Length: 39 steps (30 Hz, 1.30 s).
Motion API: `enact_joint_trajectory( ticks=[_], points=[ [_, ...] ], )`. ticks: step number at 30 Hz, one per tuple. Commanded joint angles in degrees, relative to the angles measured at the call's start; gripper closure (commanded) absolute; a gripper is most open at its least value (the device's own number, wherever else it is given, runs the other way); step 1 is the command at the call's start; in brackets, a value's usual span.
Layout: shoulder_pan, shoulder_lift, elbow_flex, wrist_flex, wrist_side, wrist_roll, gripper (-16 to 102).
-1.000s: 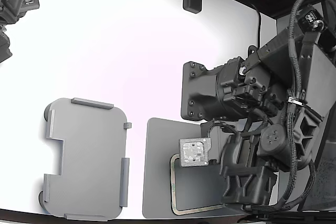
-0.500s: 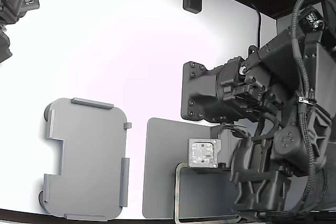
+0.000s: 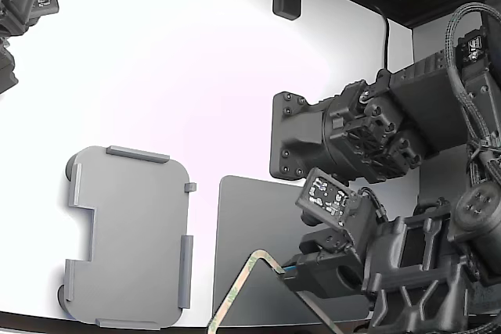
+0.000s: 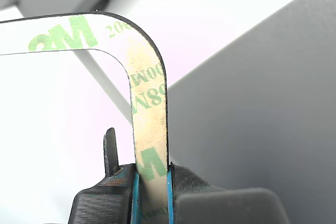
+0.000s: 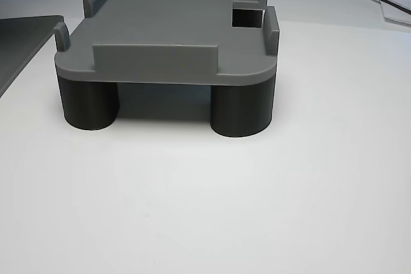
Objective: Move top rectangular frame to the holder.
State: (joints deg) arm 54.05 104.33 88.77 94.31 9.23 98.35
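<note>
**exterior view: frame pinched and tilted above the mat**

exterior view, seen from above. gripper [image 3: 291, 270] low at the exterior view's right, clamped on one side of the top rectangular frame [image 3: 249, 279]. frame tilted, one rounded corner raised over the dark grey mat [image 3: 246, 224], the rest slanting down toward the lower edge of the picture and partly cut off there. holder [image 3: 129, 236] at the exterior view's left on the white table [image 3: 156, 76], well apart from the frame and beside the mat, bare on top.

wrist view. gripper [image 4: 152, 192] closed on the frame's strip [image 4: 148, 129], a blue-edged pad [image 4: 135, 195] pressed against each face. cream surface with green printed lettering, thin dark outer edge, rounded corner just beyond the pads. mat [image 4: 252, 119] behind, out of focus.

other view, low and near the table. holder [image 5: 167, 30] resting on round dark feet [image 5: 241, 110], raised tabs along its edges, a notch cut in one side. edge of the mat [image 5: 19, 46] at this view's left.
</note>
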Motion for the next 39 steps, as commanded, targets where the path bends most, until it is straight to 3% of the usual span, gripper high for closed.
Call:
enact_joint_trajectory(
  ticks=[1,4,13,39],
  points=[
    [-4.8,-1.2,-4.4,0.5,2.1,4.3,96],
    [-8.7,-4.5,-6.2,0.5,5.4,11.6,96],
    [-17.4,-13.6,-12.7,0.5,3.6,23.5,96],
    [-20.4,-22.4,-11.2,-1.0,3.7,30.1,97]
  ],
)
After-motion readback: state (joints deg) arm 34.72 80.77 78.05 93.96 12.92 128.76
